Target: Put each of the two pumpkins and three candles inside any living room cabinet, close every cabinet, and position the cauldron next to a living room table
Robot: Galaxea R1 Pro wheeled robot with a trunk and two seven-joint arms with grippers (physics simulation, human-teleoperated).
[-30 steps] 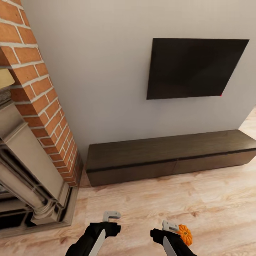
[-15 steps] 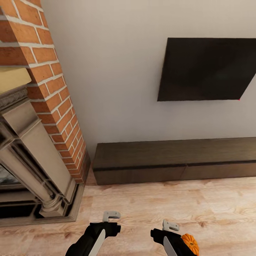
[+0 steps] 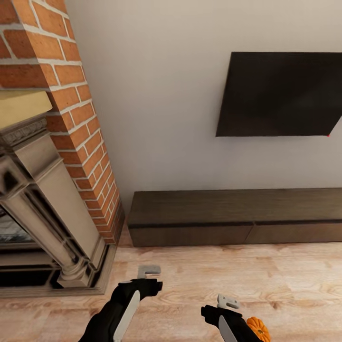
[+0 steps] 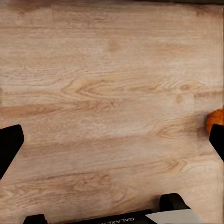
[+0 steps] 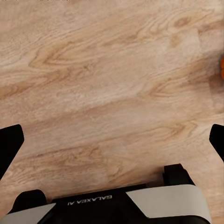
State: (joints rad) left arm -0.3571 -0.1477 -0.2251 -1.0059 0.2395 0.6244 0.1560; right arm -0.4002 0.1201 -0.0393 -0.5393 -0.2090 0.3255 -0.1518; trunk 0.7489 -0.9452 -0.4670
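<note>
Both grippers, L (image 3: pixel 148 271) & R (image 3: pixel 227 301), fingers apart, empty, over floor (image 3: pixel 266 275); pumpkin (image 3: pixel 259 328) beside R.

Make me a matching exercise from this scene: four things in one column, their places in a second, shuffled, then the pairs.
Things:
1. pumpkin
2. TV
3. cabinet
4. fireplace

Places:
A. mounted on the wall
B. on the floor beside the right arm
C. at the head view's left, under red brick
D. low against the wall, under the TV

Pairs: 1-B, 2-A, 3-D, 4-C
</note>
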